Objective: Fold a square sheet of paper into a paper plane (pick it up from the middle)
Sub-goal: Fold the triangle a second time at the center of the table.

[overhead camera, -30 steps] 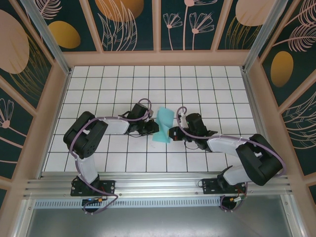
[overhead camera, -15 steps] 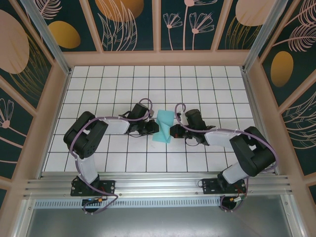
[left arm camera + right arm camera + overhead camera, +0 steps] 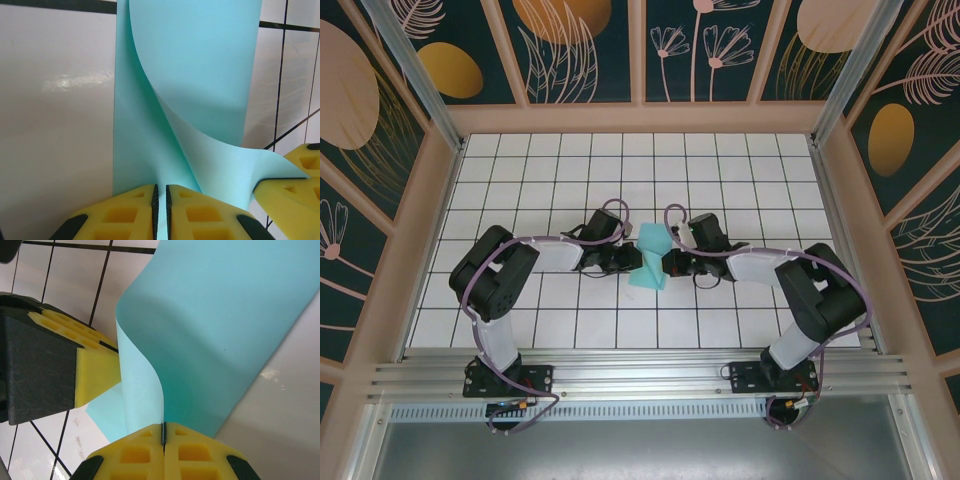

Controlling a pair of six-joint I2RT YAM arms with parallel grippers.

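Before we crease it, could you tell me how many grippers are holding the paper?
1. The left gripper is slightly open at the square sheet of paper's left side; the right gripper pinches it from the right, mid-table.

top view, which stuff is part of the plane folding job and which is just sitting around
Job: paper; left fingers, slightly apart, and right fingers, pinched shut on it.
Just there: grid table; patterned walls; metal rail.
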